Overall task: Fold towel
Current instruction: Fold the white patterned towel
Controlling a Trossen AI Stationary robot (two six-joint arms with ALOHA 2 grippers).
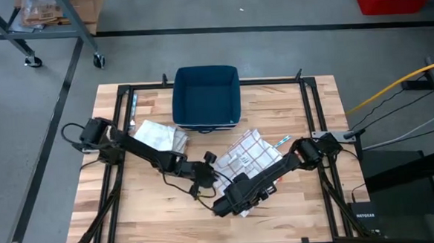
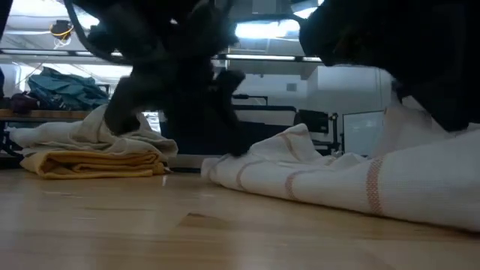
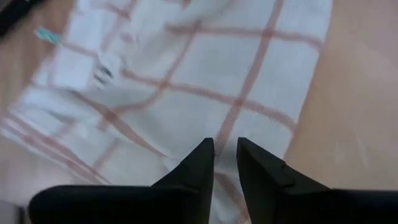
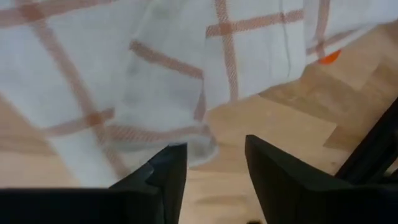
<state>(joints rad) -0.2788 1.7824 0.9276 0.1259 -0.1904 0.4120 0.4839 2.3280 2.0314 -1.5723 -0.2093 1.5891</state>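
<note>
A white towel with red checks [image 1: 252, 153] lies rumpled on the wooden table, right of centre, and also shows in the low view [image 2: 337, 176]. Part of it rises in a soft hump [image 2: 292, 136]. My left gripper [image 1: 207, 169] stands at the towel's left side, its fingers [image 3: 205, 158] nearly together. My right gripper [image 1: 232, 202] hovers open over the towel's near corner [image 4: 186, 140]. Bare wood shows between its fingers, and it holds nothing. My left gripper has a narrow gap between its two fingers, coming at the towel slanting down from the table's left. A red stripe runs up to the gap. Whether the fingers hold any cloth, edge or fold, one layer or several, I cannot tell. The towel lies on the table.
A dark blue bin [image 1: 205, 100] stands at the far middle of the table. Folded towels [image 1: 157, 136] lie stacked at the left, a yellow one lowest [image 2: 97, 163]. A black metal frame [image 1: 310, 116] runs around the table. Bare wood lies near the front edge.
</note>
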